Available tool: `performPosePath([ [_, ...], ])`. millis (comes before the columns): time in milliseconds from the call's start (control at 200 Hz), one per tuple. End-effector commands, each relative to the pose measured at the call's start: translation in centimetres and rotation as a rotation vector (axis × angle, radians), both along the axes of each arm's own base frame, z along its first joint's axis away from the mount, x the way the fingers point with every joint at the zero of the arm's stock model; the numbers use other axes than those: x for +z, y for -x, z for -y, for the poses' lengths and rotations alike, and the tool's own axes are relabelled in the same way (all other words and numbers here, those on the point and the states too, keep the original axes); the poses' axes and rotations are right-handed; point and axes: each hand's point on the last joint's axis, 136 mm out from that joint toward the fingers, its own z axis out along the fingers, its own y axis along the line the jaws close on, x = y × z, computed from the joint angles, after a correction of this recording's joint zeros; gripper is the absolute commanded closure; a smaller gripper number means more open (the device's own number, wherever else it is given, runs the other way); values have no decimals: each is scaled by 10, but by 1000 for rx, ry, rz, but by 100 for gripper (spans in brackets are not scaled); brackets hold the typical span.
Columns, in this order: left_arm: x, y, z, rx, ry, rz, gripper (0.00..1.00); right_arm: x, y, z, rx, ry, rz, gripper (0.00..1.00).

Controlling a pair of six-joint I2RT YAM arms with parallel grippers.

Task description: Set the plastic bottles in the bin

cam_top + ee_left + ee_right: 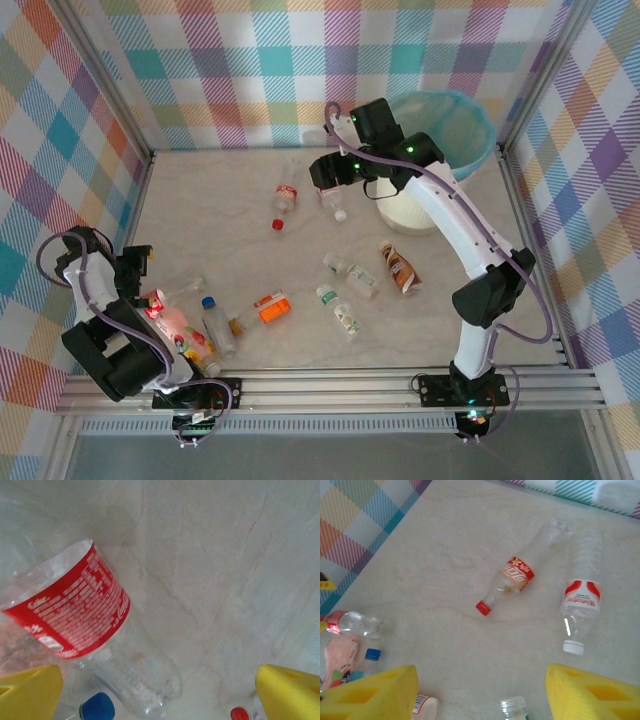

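Several plastic bottles lie scattered on the pale table. In the left wrist view my left gripper [160, 700] stands open just above a clear bottle with a red label [75, 610], beside a blue cap [97, 707] and a red cap [240, 713]. My right gripper [480, 700] is open and empty over the table. Ahead of it lie a red-capped bottle [517, 575] and a white-capped bottle [581, 605]. From above, the right gripper [332, 175] hovers left of the bin [445, 130], a cream bucket with a light blue liner. The left gripper [150, 295] sits over the near-left cluster.
More bottles lie mid-table: a clear one [350, 275], a green-labelled one [342, 312], a brown one [400, 268], an orange one [272, 308] and a blue-capped one [215, 325]. Checked cloth walls with metal rails [320, 385] enclose the table.
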Motion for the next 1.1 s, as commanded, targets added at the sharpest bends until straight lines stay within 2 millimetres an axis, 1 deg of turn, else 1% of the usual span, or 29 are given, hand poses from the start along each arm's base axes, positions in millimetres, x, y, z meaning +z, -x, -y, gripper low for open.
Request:
performPosePath([
  [0,-9,-4,-5,25,17,11,1,0,4,-8,33,-33,-15,32],
  [120,-22,1,-7,65,36,-26,1,-5,5,-8,33,-30,-31,31],
  [220,-27,6,-10,112,40,-51,0,-7,8,-8,34,-28,-43,31],
  [475,-28,19,-18,193,-6,-107,0,-12,9,-7,35,-20,-51,31],
  [635,-30,27,-15,229,5,-133,0,-16,10,-8,40,-20,-62,31],
  [755,-21,31,-19,246,-34,-131,0,-19,9,-8,41,-17,-67,31],
  [850,-17,28,-21,241,-43,-116,0,-21,8,-10,41,-18,-72,31],
  [1095,-28,31,-14,265,-4,-126,0,-28,7,-15,48,-25,-97,31],
])
